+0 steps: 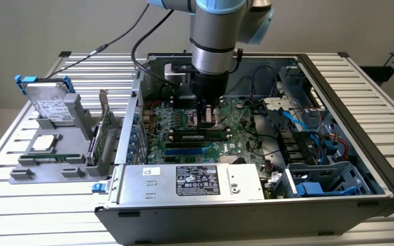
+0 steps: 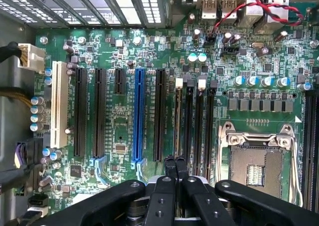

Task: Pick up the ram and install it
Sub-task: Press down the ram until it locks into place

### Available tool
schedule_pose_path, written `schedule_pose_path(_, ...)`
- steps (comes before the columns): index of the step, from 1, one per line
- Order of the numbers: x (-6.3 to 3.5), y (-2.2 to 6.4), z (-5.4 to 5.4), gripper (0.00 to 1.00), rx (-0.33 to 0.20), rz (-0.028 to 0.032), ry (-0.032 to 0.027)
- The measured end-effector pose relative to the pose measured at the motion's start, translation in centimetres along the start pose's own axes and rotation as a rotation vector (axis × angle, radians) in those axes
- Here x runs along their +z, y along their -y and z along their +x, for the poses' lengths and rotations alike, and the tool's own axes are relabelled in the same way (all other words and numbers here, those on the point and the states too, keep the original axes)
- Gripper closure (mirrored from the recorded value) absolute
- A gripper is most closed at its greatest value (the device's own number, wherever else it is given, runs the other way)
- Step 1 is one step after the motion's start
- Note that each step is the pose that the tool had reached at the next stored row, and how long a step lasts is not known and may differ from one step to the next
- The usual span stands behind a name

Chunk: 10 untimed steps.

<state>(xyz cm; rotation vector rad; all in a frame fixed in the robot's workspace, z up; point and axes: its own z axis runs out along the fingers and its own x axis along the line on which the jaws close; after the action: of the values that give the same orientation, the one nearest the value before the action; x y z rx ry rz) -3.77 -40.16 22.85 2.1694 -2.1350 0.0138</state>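
The black metal claw (image 2: 175, 162), its fingers pinched together, presses down on the ram (image 1: 198, 135), a thin green stick seated edge-up in a black motherboard slot (image 2: 178, 119). Beside that slot run parallel black slots, a blue slot (image 2: 139, 115) and the square silver processor socket (image 2: 257, 154).

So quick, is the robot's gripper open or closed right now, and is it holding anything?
Gripper: closed, its fingertips together just above the motherboard near the memory slots; whether it is pinching the ram edge-on cannot be told.
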Motion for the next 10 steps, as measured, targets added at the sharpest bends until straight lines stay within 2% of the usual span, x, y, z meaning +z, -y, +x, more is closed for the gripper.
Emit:
schedule_pose_path(6,0.11,-0.05,-0.01,0.90,0.000,0.0011,-0.0004)
schedule_pose_path(10,0.23,-0.16,-0.01,0.90,0.000,0.0016,-0.0039)
